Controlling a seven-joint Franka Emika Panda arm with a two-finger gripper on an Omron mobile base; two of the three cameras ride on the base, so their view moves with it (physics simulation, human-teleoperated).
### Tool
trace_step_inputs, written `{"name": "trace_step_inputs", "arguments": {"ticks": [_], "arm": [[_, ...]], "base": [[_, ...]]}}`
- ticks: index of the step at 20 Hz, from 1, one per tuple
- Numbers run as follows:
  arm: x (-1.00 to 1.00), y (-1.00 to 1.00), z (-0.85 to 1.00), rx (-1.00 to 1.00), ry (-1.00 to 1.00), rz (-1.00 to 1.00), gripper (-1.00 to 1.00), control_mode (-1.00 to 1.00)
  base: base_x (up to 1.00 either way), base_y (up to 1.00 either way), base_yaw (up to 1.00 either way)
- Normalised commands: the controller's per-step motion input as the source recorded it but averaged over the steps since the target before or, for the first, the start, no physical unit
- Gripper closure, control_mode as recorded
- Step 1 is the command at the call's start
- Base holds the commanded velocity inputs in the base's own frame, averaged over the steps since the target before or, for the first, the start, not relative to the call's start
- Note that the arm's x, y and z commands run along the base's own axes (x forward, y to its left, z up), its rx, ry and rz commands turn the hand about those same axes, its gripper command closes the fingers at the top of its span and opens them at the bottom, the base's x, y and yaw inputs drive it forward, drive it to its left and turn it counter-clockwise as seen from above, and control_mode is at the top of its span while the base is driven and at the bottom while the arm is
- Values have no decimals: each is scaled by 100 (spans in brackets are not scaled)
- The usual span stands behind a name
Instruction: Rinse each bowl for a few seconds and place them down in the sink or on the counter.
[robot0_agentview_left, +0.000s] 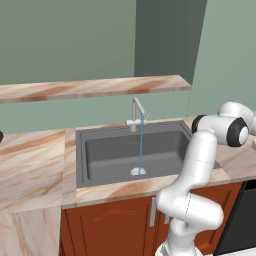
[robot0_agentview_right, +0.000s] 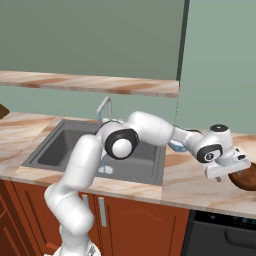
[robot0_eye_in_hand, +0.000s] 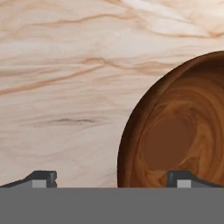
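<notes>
A glossy brown wood-grain bowl (robot0_eye_in_hand: 175, 131) stands upright on the marble counter (robot0_eye_in_hand: 65, 65), right of the sink (robot0_agentview_right: 55, 145). My gripper (robot0_eye_in_hand: 113, 179) hangs open just above it, with one fingertip over the bare counter and the other over the bowl's inside. From the right base view the gripper (robot0_agentview_right: 231, 172) sits at the brown bowl's (robot0_agentview_right: 246, 179) left edge. A pale blue bowl (robot0_agentview_right: 175, 145) rests on the counter (robot0_agentview_right: 200, 185) by the sink's right rim, mostly hidden behind my forearm. Water runs from the faucet (robot0_agentview_left: 136, 112) into the sink (robot0_agentview_left: 100, 155).
A thin marble shelf (robot0_agentview_left: 95, 87) runs along the wall above the faucet. A dark appliance front (robot0_agentview_right: 225, 235) sits below the counter at the right. Reddish-brown cabinet doors (robot0_agentview_left: 110, 225) lie under the sink.
</notes>
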Motion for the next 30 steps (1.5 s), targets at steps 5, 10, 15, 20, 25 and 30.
{"name": "trace_step_inputs", "arguments": {"ticks": [5,10,15,20,25,30], "arm": [[0,-25,-8,5,-1,3,-100,-100],[0,-14,-9,5,-1,4,100,-100],[-2,7,-1,5,-1,3,100,-100],[-9,27,8,4,0,1,100,-100],[-19,38,4,-1,-3,3,100,-100],[-15,37,28,-12,-6,2,100,-100]], "base": [[0,0,0],[0,0,0],[0,0,0],[0,0,0],[0,0,0],[0,0,0]]}}
